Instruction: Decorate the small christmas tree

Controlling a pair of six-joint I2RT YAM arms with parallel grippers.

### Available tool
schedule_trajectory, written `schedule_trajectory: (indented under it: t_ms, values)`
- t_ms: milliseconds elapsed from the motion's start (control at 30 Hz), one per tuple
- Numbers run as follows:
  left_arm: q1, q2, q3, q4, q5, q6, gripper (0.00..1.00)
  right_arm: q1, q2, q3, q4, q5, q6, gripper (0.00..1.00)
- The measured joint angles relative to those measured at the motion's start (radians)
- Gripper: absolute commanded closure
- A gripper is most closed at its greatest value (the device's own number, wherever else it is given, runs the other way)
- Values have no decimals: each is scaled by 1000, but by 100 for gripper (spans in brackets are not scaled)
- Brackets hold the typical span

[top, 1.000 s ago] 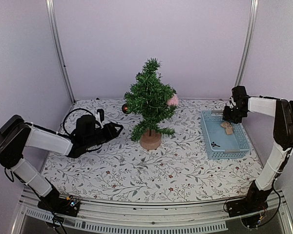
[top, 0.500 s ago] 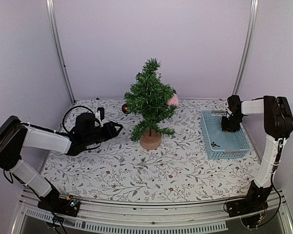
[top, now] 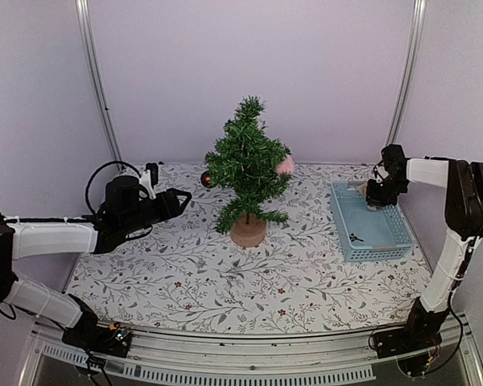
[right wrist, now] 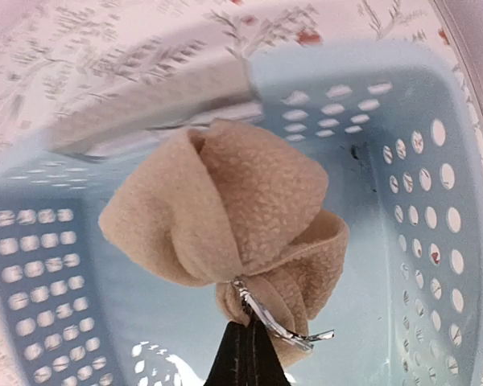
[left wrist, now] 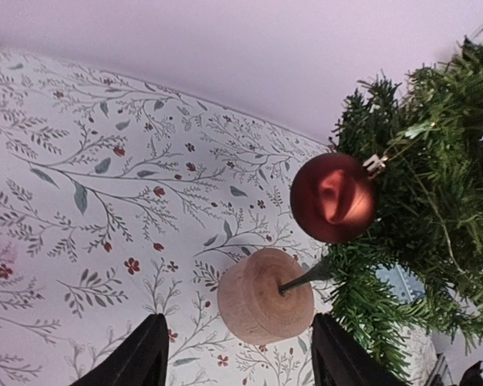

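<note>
Tree: small dark-green bristly christmas tree point(top: 247, 165), upright on its round tan wooden base point(top: 248, 231), mid-desk toward the back wall.
Desk: white desk with a leaf-and-flower print point(top: 185, 281), carries the tree and the basket.
Left tool: I see the left tool point(top: 175, 199) spread wide with nothing between its black fingers point(left wrist: 149, 358). It points at the tree from the tree's left side.
Tree vs left tool: near but apart. In my left wrist view the wooden base sits beyond the fingertips, framed in the gap between them, with the branches up and to the right.
Right tool: the right tool point(right wrist: 244, 358) is pressed together, pinching the silver wire loop of a beige fleece bow-shaped ornament point(right wrist: 225, 217).
Ornament position: inside the walls of the light-blue perforated plastic basket point(top: 386, 241), at its far end. I cannot tell if it touches the basket floor.
Tree vs right tool: well apart. The basket stands on the desk's right side and the tree is off to the left of it.
On the tree: a shiny dark-red ball point(left wrist: 332, 198) hangs by its gold cap from a left-side branch. A pink fuzzy ornament point(top: 285, 166) sits on the upper right side.
Basket extras: a small black item point(top: 354, 238) lies on the basket floor, too small for me to identify.
</note>
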Motion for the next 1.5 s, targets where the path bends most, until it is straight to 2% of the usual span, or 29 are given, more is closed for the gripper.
schedule_trajectory:
  t_ms: [233,367,600,733,900,1133,1300,1500]
  values:
    - [32,-156,8,-116,32,168,31,14,-272,-26,-48,-309,28,100]
    - [33,-256,9,-159,89,300,31,69,-381,-32,-112,-476,31,100]
    - [18,-451,10,-236,240,521,35,242,-483,-31,-294,-683,-40,100]
    - [-81,-504,35,-293,283,631,36,377,-495,-32,-361,-751,-81,100]
    - [-296,-430,144,-360,276,750,38,554,-500,-31,-395,-841,-98,100]
    - [-602,-178,342,-470,196,969,38,724,-493,-30,-413,-925,-102,100]
    - [-698,-77,396,-513,135,1079,40,803,-459,-16,-419,-948,-101,100]
    - [-753,-51,406,-530,69,1141,45,854,-417,-13,-420,-958,-101,100]
